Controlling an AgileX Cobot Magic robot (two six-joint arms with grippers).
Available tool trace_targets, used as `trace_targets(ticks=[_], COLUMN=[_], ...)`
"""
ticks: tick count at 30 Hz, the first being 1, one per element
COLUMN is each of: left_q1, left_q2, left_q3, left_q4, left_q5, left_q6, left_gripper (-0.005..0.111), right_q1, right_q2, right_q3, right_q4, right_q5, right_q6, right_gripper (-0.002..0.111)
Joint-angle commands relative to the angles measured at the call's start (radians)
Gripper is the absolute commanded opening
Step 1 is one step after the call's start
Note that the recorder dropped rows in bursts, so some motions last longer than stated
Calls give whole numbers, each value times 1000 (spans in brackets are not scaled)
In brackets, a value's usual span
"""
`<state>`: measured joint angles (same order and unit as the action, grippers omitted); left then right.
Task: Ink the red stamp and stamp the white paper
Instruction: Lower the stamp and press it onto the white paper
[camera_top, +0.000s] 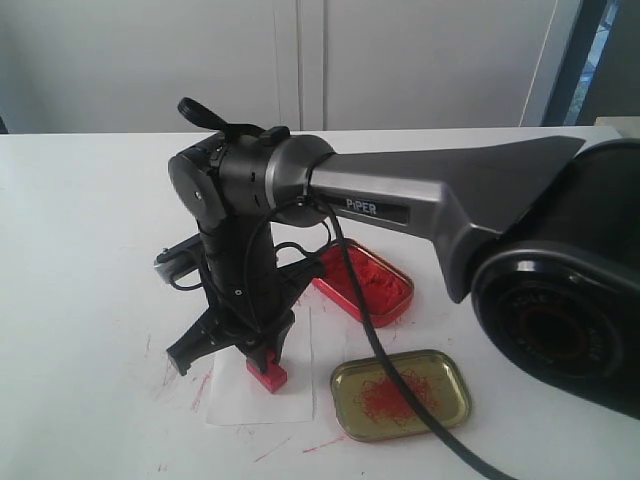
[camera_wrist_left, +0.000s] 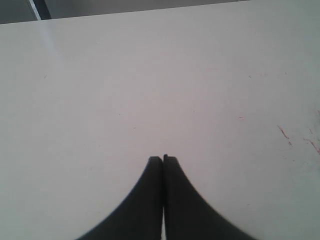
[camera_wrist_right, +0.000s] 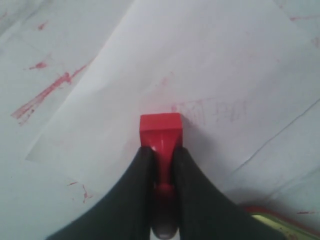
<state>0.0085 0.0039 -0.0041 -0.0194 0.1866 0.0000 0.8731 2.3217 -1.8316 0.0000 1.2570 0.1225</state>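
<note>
My right gripper (camera_wrist_right: 162, 152) is shut on the handle of the red stamp (camera_wrist_right: 160, 129), which points down with its base at the white paper (camera_wrist_right: 200, 60). In the exterior view the red stamp (camera_top: 267, 375) sits on the white paper (camera_top: 300, 395) under the right gripper (camera_top: 262, 352). A faint reddish print marks the paper beside the stamp in the right wrist view. My left gripper (camera_wrist_left: 163, 159) is shut with nothing between its fingers, over bare white table; it does not show in the exterior view.
The open red tin of red ink paste (camera_top: 365, 283) lies behind the paper. Its gold lid (camera_top: 400, 393), smeared red inside, lies in front to the right. A black cable runs over both. Red smears mark the white table (camera_top: 80, 300) around the paper.
</note>
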Motion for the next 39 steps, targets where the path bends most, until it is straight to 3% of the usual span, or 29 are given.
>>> trace_targets(ticks=[1,17,28,35,39], left_q1=[-6,-6,-6,-6,-6], left_q2=[-4,-4,-4,-4,-4], left_q3=[4,4,4,4,4], left_q4=[-7,-7,-7,-7,-7], left_q5=[-3,-3,-3,-3,-3], left_q6=[0,0,0,0,0], left_gripper=[0,0,0,0,0], right_q1=[16,14,14,14,14], right_q2=[129,110,110,110,110], right_q3=[41,41,41,41,41], right_q4=[55,95,-17,144,107], right_q5=[-120,-193,-156,-200,-185], right_q6=[5,5,12,-15,-43], right_gripper=[0,0,0,0,0])
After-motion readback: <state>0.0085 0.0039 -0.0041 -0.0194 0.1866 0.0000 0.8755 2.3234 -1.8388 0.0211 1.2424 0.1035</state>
